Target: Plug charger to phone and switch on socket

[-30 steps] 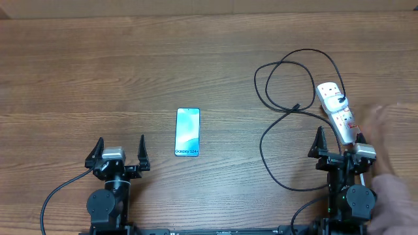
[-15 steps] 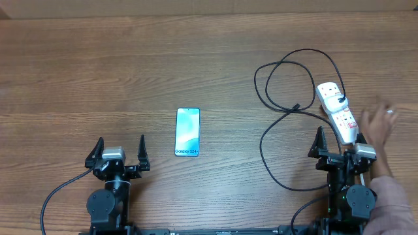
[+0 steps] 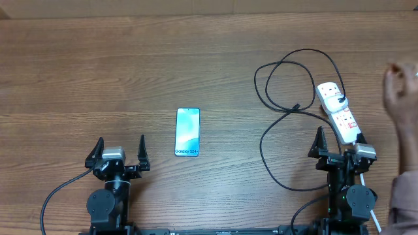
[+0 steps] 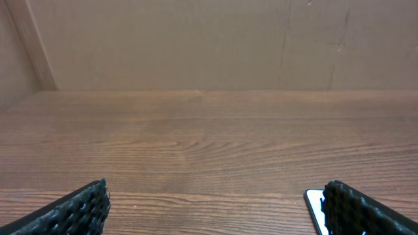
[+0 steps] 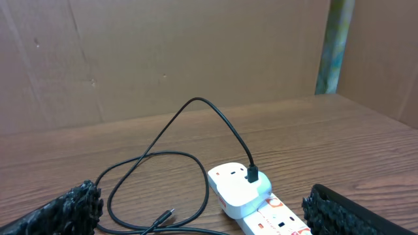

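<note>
The phone (image 3: 187, 132) lies flat mid-table, its pale blue screen up; its corner (image 4: 315, 207) shows beside the right finger in the left wrist view. My left gripper (image 3: 120, 151) stands open, below and left of the phone, holding nothing. The charger (image 3: 281, 81) is a black cable looped on the table, with its connector tip (image 3: 297, 106) (image 5: 166, 217) lying free. Its other end enters a white adapter block (image 5: 238, 186) sitting on the socket (image 3: 339, 112), a white strip with red switches. My right gripper (image 3: 338, 145) is open just in front of the socket's near end.
A person's hand (image 3: 400, 88) hovers right of the socket, and a sleeve (image 3: 405, 202) shows at the bottom right corner. The socket's white cord (image 3: 369, 207) runs past the right arm's base. A cardboard wall (image 5: 196, 59) backs the table.
The person's hand has moved from beside my right gripper up and away, to the right of the socket. Both arms, the phone and the cable have stayed still.
</note>
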